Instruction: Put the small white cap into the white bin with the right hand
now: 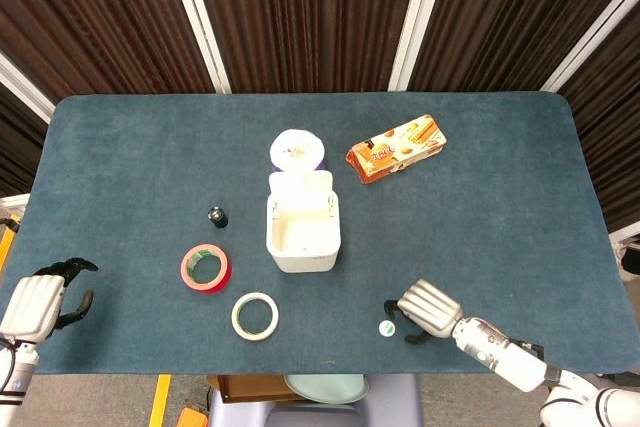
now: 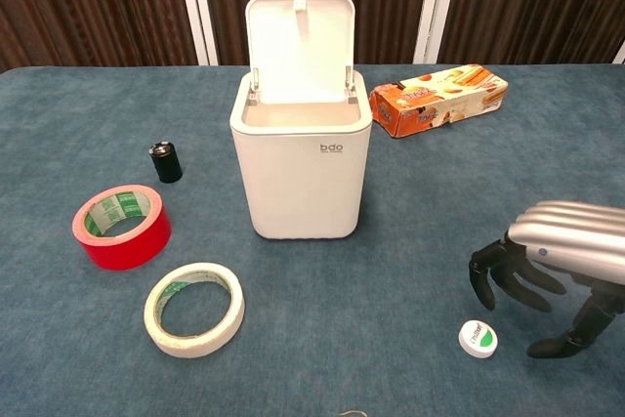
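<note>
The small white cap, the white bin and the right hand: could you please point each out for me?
small white cap (image 2: 479,339), chest view, top face.
white bin (image 2: 302,178), chest view, front wall.
right hand (image 2: 559,253), chest view, back of hand.

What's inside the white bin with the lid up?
The white bin looks empty from the head view: only bare pale walls and floor show. The chest view shows just its rim, so the inside is hidden there.
</note>
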You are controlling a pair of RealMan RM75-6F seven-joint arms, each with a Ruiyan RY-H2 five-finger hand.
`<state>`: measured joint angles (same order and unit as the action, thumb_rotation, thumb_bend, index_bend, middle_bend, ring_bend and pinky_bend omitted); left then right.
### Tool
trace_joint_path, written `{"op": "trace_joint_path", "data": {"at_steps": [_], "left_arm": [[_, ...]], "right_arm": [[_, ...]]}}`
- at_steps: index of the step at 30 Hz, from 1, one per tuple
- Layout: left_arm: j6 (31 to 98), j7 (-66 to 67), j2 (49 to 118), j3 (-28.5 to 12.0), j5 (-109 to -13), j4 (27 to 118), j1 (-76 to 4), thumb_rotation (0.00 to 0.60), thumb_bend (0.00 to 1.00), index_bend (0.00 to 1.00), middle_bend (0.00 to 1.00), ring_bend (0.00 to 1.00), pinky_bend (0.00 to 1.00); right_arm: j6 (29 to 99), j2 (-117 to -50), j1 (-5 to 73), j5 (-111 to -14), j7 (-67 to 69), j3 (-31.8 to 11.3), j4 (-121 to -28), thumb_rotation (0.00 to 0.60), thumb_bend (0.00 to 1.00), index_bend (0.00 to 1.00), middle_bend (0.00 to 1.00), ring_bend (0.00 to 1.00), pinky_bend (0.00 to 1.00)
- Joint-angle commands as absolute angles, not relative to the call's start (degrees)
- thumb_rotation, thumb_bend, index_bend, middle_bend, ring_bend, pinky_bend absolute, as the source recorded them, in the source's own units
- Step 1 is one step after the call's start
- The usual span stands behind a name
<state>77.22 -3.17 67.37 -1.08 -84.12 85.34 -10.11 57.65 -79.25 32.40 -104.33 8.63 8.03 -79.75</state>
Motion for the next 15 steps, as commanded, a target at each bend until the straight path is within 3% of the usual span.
{"op": "trace_joint_path", "data": {"at_steps": [1, 15], "left_arm": [[77.27, -3.22, 67.32, -1.11, -84.1, 85.4, -10.08, 0.6, 0.45, 0.35, 0.33, 0.35, 0.43], [77.22, -3.4, 67.17, -1.04, -84.28, 85.55, -10.07, 0.6, 0.45, 0.35, 0.33, 0.35, 0.43]], "right_arm": [[57.17, -79.71, 32.78, -103.98, 8.72, 8.27, -79.38, 0.6, 0.27, 0.62, 0.83, 0.81, 0.98], [56.31, -81.24, 34.3, -103.31, 9.26, 9.29, -78.33, 0.6, 0.27, 0.61, 0.83, 0.81, 0.98]]}}
